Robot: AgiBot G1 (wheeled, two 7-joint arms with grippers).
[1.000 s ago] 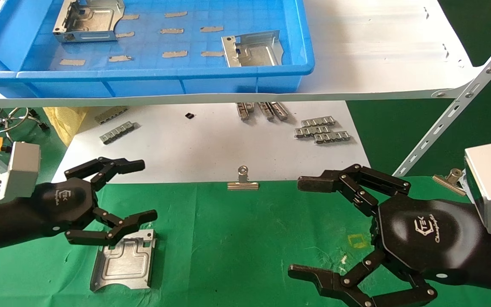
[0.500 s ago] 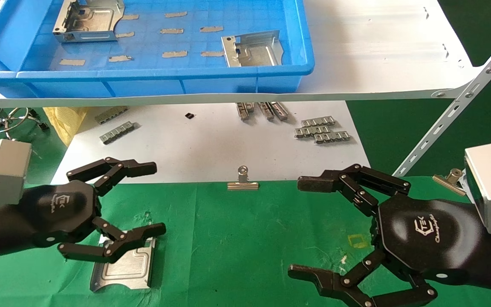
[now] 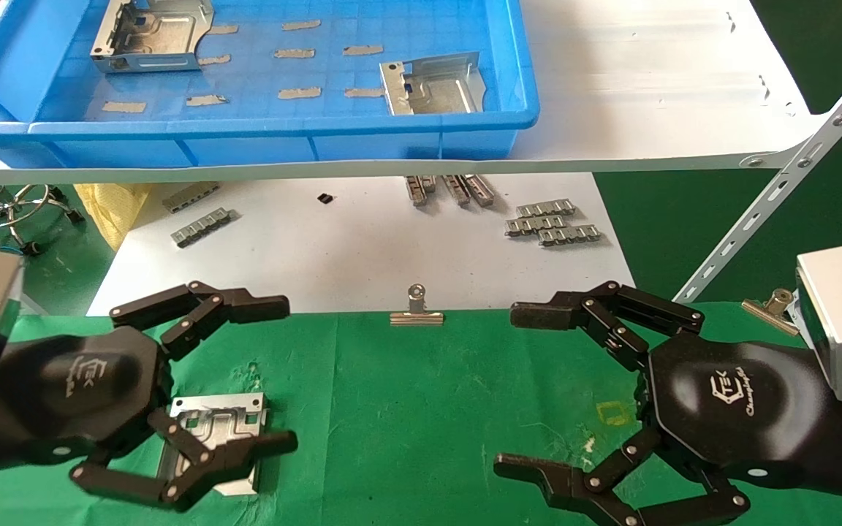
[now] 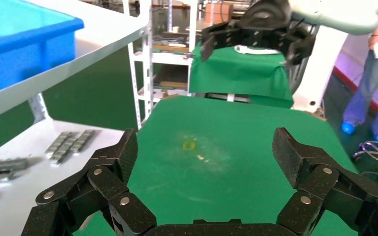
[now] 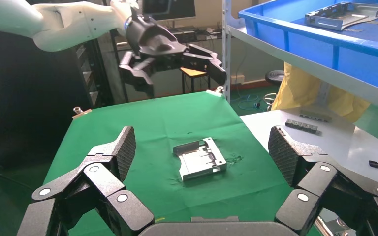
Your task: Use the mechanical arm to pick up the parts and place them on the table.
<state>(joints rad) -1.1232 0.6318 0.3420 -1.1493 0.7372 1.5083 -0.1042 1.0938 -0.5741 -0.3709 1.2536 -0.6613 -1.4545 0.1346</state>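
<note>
One silvery bracket (image 3: 222, 419) lies flat on the green cloth table (image 3: 421, 394); it also shows in the right wrist view (image 5: 199, 160). My left gripper (image 3: 278, 374) is open and empty, raised above the bracket, and its lower finger hides the bracket's near edge. It holds nothing in its own view (image 4: 207, 152). My right gripper (image 3: 520, 389) is open and empty over the cloth at the right. Two more brackets (image 3: 150, 33) (image 3: 435, 84) lie in the blue tray (image 3: 245, 131) on the shelf.
The white shelf board (image 3: 647, 109) overhangs a lower white board with grey ridged strips (image 3: 552, 223). A binder clip (image 3: 416, 310) sits at the cloth's far edge and another (image 3: 770, 307) by my right wrist. A slanted shelf strut (image 3: 779, 190) stands at the right.
My left gripper has risen and drawn back toward the camera, open, leaving the bracket lying on the cloth. My right arm has not moved.
</note>
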